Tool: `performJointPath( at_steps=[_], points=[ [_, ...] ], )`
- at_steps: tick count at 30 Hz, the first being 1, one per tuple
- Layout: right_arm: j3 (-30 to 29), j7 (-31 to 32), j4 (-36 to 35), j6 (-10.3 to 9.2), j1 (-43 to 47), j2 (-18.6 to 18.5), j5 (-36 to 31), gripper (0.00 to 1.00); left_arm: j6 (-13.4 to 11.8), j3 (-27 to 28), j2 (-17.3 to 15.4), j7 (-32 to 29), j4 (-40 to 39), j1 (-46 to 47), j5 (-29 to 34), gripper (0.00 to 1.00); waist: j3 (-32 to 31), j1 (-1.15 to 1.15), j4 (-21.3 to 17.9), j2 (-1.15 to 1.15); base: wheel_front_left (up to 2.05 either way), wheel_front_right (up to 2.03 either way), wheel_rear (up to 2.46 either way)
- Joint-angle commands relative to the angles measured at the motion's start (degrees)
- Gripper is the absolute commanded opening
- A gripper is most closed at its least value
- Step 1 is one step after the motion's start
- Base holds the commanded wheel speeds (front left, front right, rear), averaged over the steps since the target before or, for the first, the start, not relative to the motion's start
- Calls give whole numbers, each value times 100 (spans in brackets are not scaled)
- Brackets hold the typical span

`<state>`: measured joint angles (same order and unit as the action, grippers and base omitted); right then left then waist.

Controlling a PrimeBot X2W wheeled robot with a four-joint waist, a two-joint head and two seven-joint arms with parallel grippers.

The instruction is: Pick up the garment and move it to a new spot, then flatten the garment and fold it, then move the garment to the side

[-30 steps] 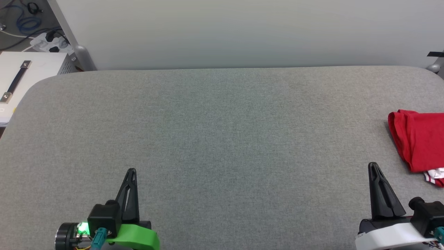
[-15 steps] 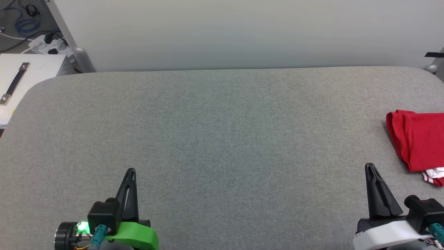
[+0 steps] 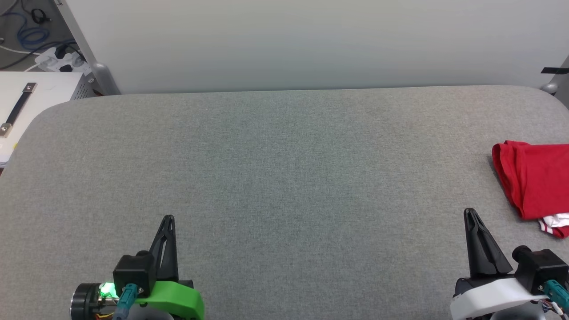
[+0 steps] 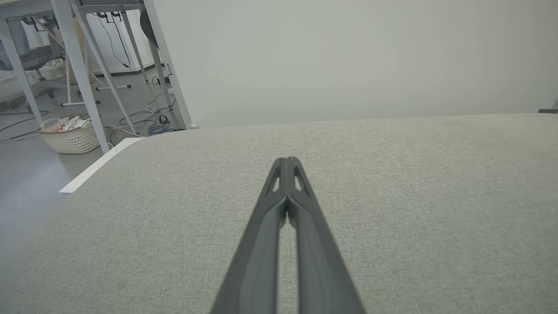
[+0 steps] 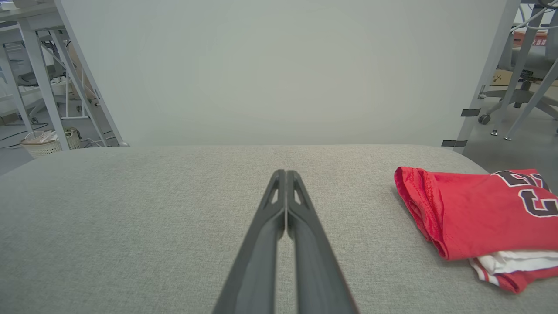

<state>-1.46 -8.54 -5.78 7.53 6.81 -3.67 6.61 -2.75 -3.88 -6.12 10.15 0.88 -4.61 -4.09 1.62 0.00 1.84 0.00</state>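
"Can you read anything here?"
"Yes. Look at three o'clock in the right wrist view. Your red garment (image 5: pixel 471 213) has black numbers (image 5: pixel 529 194) with white edges. They lie sideways, partly cut off, and look like 23."

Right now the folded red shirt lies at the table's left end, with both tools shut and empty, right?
No: the shirt lies at the right end of the table, as the head view shows. The left tool and right tool are indeed shut and empty.
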Motion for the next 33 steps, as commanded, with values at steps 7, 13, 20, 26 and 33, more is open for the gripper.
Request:
performJointPath(
  at_steps=[7, 13, 20, 26, 33],
  points=[
    [30, 113, 85, -2, -169, 27, -122, 0, 61, 59, 51, -123, -32, 145, 100, 0, -18, 0, -20, 0, 0, 0, 0],
    [39, 171, 124, -2, -208, 31, -164, 0, 78, 85, 73, -192, -36, 169, 124, 0, -29, 0, -33, 0, 0, 0, 0],
    [49, 238, 169, -2, -255, 36, -213, 0, 97, 115, 98, -274, -41, 198, 152, 0, -42, 0, -48, 0, 0, 0, 0],
    [61, 315, 219, -2, -308, 41, -269, 0, 119, 149, 126, -365, -47, 230, 184, 0, -57, 0, -65, 0, 0, 0, 0],
    [72, 382, 265, -3, -355, 46, -318, 0, 139, 179, 151, -447, -52, 259, 212, 0, -70, 0, -80, 0, 0, 0, 0]
  ],
)
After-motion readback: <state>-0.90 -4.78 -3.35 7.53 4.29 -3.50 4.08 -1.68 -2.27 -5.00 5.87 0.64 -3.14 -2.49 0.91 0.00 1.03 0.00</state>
